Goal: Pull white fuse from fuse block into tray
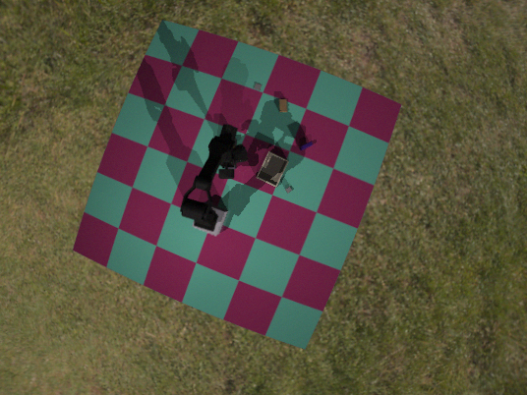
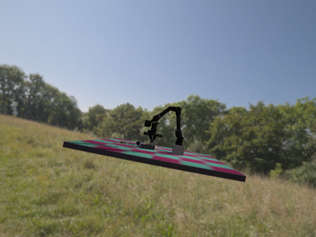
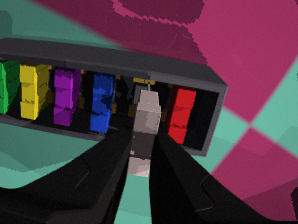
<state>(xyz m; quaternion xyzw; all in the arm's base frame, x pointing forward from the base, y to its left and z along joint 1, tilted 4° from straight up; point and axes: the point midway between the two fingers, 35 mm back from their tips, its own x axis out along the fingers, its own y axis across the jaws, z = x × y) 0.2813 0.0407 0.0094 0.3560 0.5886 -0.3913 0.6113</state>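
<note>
— White fuse (image 3: 147,119), where is it?

— Pinched in the claw (image 3: 141,156), between the two dark fingers. It stands above the grey fuse block (image 3: 107,70), over the gap between the blue fuse (image 3: 101,103) and the red fuse (image 3: 181,116).

— And the tray (image 1: 272,169)?

— On the checkered tabletop (image 1: 275,265), near the arm (image 1: 216,162), well apart from the claw's load in the top view.

The desk (image 1: 275,275), checkered teal and magenta, carried the robot base (image 1: 210,220) near its middle, an open tray (image 1: 272,169) beside it, and a brown block (image 1: 283,105) toward the far edge.
</note>
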